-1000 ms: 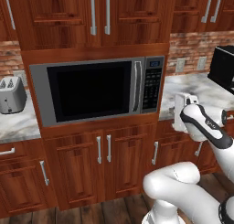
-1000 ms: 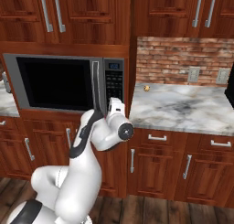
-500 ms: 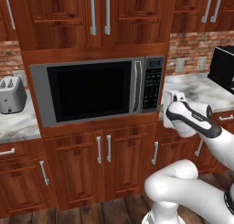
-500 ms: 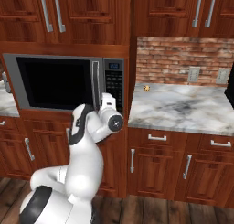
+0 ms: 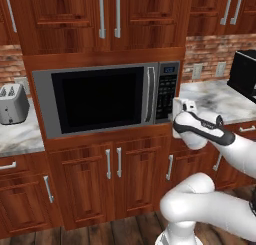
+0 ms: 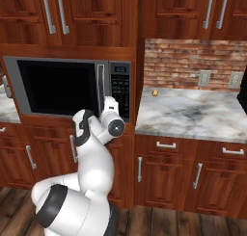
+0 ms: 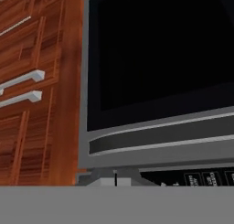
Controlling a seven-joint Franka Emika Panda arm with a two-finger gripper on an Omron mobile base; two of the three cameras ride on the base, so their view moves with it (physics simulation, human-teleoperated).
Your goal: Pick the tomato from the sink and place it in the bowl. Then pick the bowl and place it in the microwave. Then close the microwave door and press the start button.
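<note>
The microwave (image 5: 107, 99) sits built into the wooden cabinet wall, below the upper cupboards and above the lower cabinet doors, with its right side at the left end of the marble counter (image 6: 193, 112). The microwave door (image 5: 97, 100) is shut flat against the front, its black window dark and its vertical silver handle (image 5: 149, 94) upright along the door's right edge. The black keypad panel (image 5: 167, 91) occupies the right end of the microwave's face, with a small blue display at its top.

The gripper (image 5: 178, 107) is held close in front of the lower right corner of the microwave, near the bottom of the keypad; whether it touches the panel cannot be told. Its fingers are closed together with nothing between them. In the hand view the door window and its silver frame loom close, rolled sideways, with keypad buttons just visible at the lower right.

A silver toaster (image 5: 12, 104) stands on the counter left of the microwave. A small yellowish object (image 6: 155, 92) rests at the counter's back edge by the brick wall.
</note>
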